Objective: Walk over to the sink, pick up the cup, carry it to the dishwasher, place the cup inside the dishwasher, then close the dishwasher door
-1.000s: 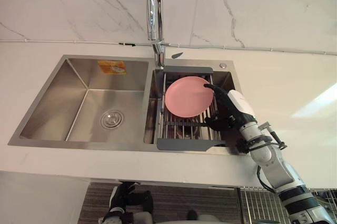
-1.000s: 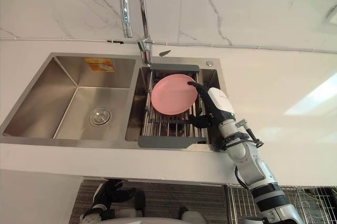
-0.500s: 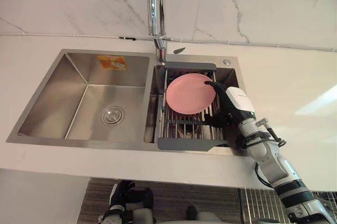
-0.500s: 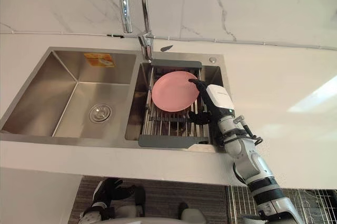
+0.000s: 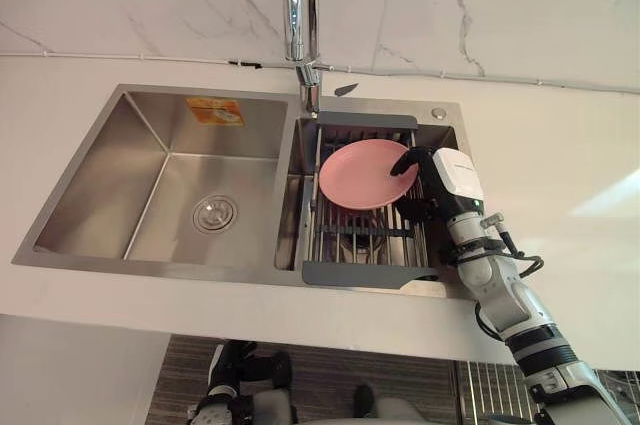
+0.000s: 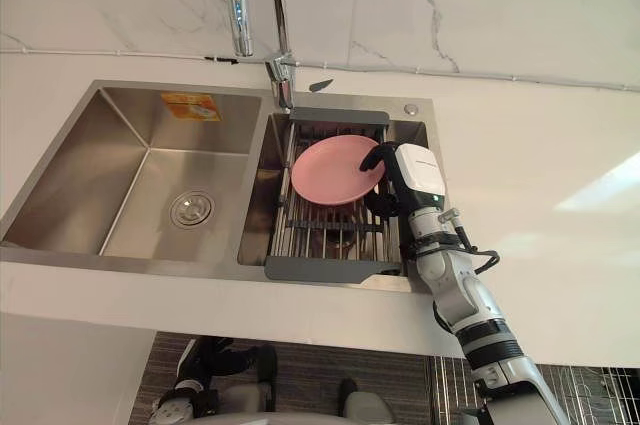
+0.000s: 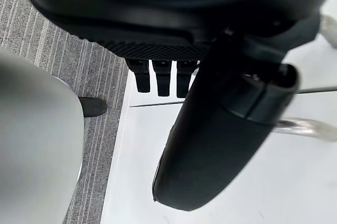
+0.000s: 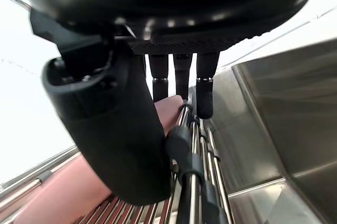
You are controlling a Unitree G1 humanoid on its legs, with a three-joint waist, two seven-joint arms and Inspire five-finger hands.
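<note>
- We are seeing the left hand (image 7: 158,23) hanging low beneath the counter's edge, fingers straight and relaxed, holding nothing. It is sitting too far away to be steadying anything if the lift goes badly.
- We are looking at the sink (image 5: 120,195), whose left basin is lying bare. Anything knocked leftwards out of the rack would be sliding or clattering down into it.
- The faucet (image 5: 298,5) is arching up just behind the rack. A lift that swings back and up is risking a knock against it, which could be prising the load loose.
- The task names a cup, but what we are finding here is a pink plate (image 5: 365,173), leaning tilted in the drying rack (image 5: 365,274) over the right basin. Its lower part is sitting among the rack's rods, so a sideways pull could be snagging it or dragging the rack along.
- The right hand (image 5: 435,185) is reaching over the plate's right rim. Its fingers (image 8: 206,92) are running nearly straight, with the thumb (image 8: 116,139) standing apart and the pink rim lying in the gap. We are judging it not yet clamped.
- Lifting before that gap closes is the main danger, since a smooth thin rim could be slipping out. Fingertips catching on the rods could also be stopping the hand from closing fully.
- The counter (image 5: 560,195) is stretching away to the right, and a low carry could be clipping the sink's edge.
</note>
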